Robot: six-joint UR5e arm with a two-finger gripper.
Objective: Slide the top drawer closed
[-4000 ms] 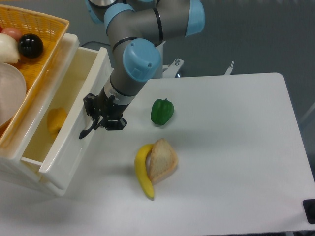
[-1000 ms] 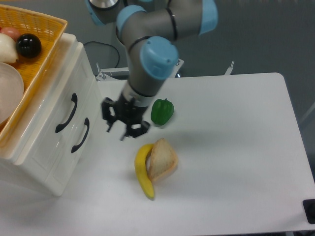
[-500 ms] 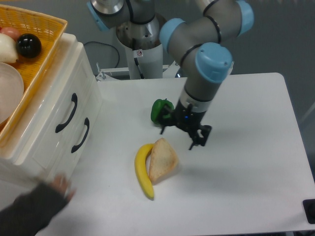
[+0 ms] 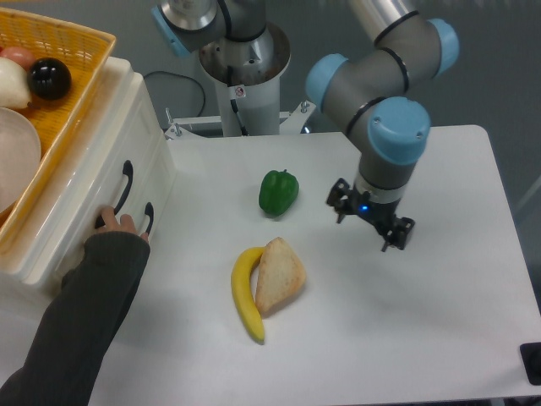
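The top drawer [image 4: 93,178] sits flush in its cabinet at the left, so the task looks done; the gripper [image 4: 372,222] hangs over the table well apart from it, fingers spread and holding nothing; a person's hand [image 4: 118,224] touches the black handle [image 4: 118,193]; the orange basket [image 4: 59,101] on top holds a black ball [image 4: 51,78] and pale items.

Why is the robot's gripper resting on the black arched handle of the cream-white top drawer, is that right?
No. The fixed camera shows a person's hand in a dark sleeve at the top drawer handle; the gripper hangs over the white table, right of the green pepper.
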